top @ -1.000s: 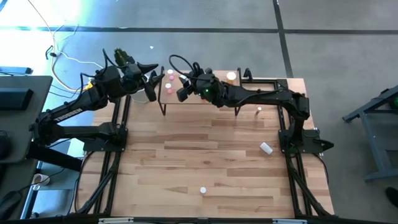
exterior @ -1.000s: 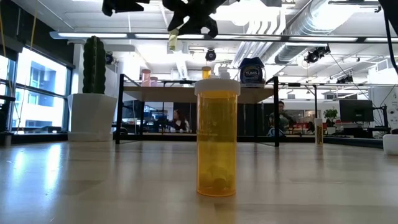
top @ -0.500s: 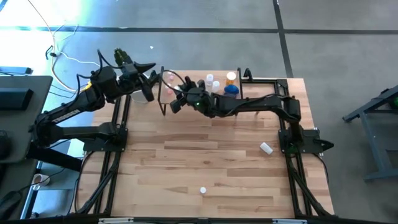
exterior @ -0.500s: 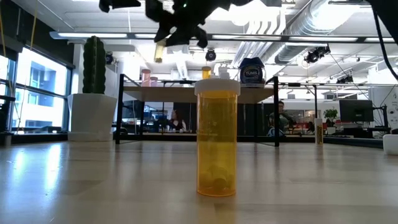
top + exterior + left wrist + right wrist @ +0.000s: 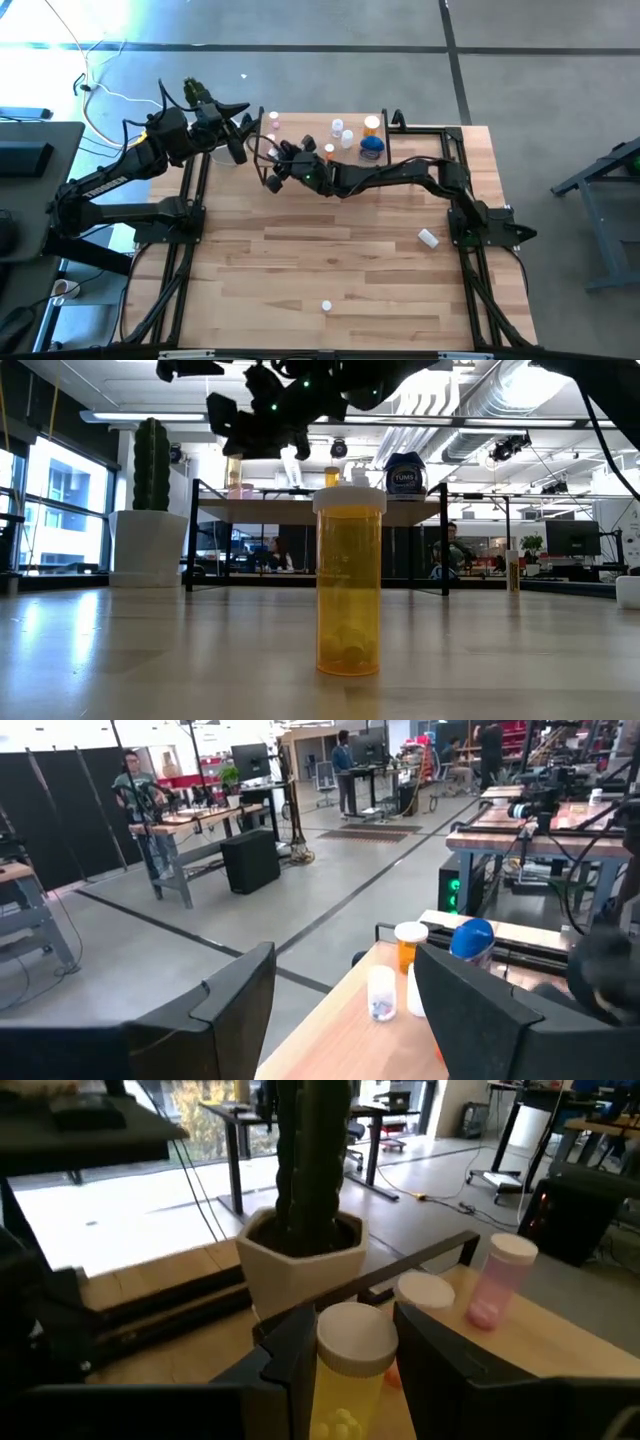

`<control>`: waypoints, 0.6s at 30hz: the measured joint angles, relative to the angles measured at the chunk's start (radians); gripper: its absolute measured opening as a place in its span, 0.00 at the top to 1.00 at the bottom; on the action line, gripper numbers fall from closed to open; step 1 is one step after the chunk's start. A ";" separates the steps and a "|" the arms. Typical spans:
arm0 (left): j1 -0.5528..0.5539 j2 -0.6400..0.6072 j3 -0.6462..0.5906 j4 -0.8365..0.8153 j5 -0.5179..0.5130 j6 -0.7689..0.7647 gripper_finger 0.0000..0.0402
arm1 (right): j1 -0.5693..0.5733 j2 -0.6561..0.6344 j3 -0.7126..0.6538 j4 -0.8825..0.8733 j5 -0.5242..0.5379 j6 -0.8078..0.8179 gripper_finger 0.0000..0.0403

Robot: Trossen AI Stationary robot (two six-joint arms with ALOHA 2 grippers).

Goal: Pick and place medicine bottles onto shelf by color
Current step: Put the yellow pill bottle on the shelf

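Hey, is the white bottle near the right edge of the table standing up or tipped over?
Tipped over. In the high view the white bottle lies on its side on the table, its length showing.

Bottles (image 5: pixel 345 135) on shelf (image 5: pixel 356 142) – right hand (image 5: pixel 272 172) at its left end, left hand (image 5: pixel 243 135) beside

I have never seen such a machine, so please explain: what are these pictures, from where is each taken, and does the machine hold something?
Two robot arms work at a wooden table. One picture looks down from above, one looks level across the tabletop, and one comes from each arm's wrist. The right gripper is shut on a yellow bottle with a white cap, by the shelf's left end. The left gripper is open and holds nothing, near the cactus pot. Pink, white, orange and blue bottles stand on the shelf. Other bottles remain on the table, one orange close to the low camera.
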 joint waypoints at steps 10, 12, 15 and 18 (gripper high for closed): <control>0.000 0.000 0.000 0.000 -0.006 0.000 0.43 | -0.015 0.011 0.000 -0.001 0.021 -0.106 0.74; 0.000 0.000 0.000 0.000 -0.006 0.000 0.43 | -0.022 0.011 0.000 -0.004 0.021 -0.110 0.74; 0.000 0.000 0.000 0.000 -0.006 0.000 0.43 | -0.034 0.011 0.000 -0.034 -0.001 -0.079 0.74; 0.000 0.000 0.000 0.000 -0.006 0.000 0.43 | -0.041 0.011 0.000 -0.039 -0.002 -0.072 0.74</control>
